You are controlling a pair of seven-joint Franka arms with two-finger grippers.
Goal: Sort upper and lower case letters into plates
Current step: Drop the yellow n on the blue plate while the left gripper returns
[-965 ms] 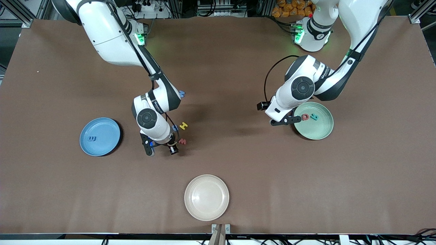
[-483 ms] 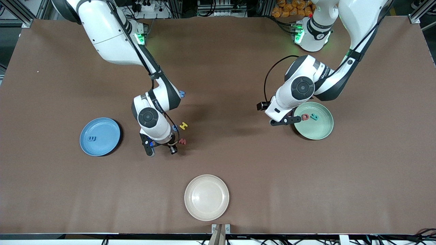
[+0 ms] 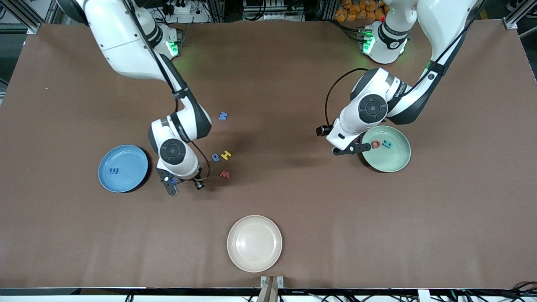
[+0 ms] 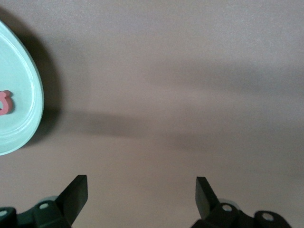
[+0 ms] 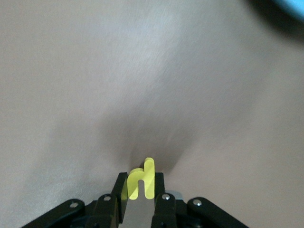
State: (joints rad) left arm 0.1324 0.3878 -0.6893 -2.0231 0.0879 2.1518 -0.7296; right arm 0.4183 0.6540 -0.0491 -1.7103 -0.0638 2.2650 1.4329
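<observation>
While pinched, yellow letter point(image 5: 142, 184) fills right pincer point(image 5: 140, 191) (upright).

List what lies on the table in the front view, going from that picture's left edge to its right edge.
Blue plate → right tool holding a yellow letter → red W → cream plate → left tool, open → green plate. The letters that bunch up around the red W, and those lying in the plates, are left out.

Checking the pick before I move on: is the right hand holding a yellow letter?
Yes, the right hand is shut on a small yellow letter, lifted above the table.
</observation>
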